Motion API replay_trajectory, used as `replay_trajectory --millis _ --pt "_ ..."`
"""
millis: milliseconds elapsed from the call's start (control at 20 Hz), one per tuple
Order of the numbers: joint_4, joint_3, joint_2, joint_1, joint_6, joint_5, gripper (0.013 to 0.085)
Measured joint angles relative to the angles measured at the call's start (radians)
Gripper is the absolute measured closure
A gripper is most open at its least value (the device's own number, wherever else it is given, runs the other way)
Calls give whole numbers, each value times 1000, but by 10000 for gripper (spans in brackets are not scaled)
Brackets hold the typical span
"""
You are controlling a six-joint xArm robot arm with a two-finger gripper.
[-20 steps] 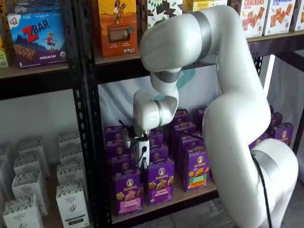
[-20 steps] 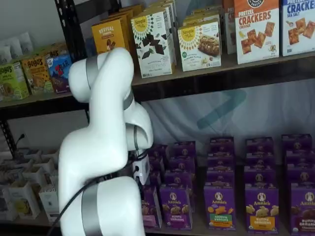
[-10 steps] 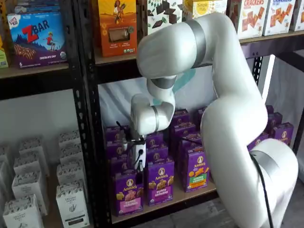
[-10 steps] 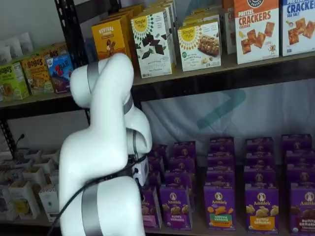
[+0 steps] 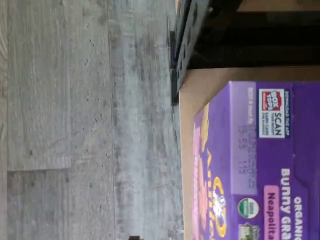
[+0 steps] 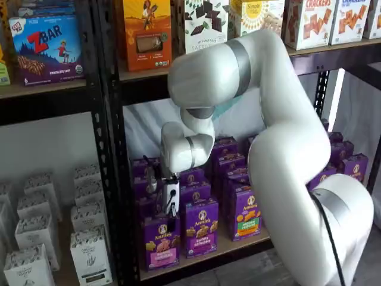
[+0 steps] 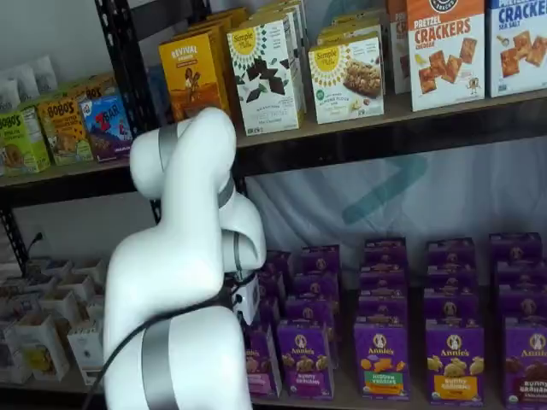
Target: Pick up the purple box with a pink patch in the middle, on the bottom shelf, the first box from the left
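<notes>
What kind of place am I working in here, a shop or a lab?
Probably a mock grocery aisle: black metal racks carry rows of purple Annie's cartons, cracker boxes and snack bars, with a plain sheet hung behind.
</notes>
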State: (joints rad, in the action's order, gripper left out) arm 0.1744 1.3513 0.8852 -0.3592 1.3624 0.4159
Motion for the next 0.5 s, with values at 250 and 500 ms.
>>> replay_trajectory --millis 250,500 --pt "-28 91 66 3 -25 44 130" --pt "-45 144 115 1 -42 53 130"
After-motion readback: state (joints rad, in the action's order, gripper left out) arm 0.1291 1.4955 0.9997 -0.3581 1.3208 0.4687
